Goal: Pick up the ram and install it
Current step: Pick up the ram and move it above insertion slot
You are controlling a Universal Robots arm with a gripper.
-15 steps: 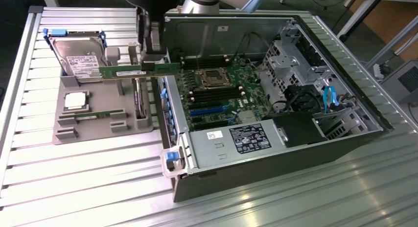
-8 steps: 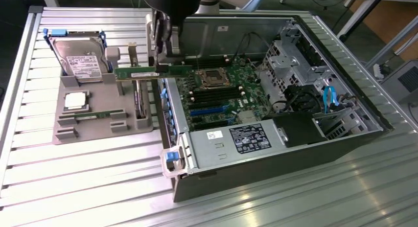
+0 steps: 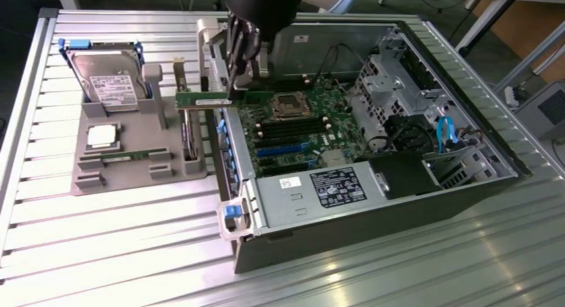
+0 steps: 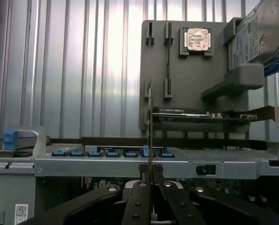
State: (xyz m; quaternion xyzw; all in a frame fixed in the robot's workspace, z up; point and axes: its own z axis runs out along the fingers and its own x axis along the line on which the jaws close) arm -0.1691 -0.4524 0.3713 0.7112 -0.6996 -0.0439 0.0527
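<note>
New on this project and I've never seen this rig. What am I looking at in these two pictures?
It is one robot arm with a dark fingered gripper, working over a slatted metal table. The exterior view comes from a camera off the arm. The wrist view comes from a camera on the wrist, looking past the fingers. On the table lies an open black computer case with its green motherboard showing. Beside it, at the exterior view's left, a grey plastic holder tray carries a silver hard drive and a square silver processor chip. The gripper is shut on a long, thin green memory stick, held over the case's edge nearest the tray.
</note>
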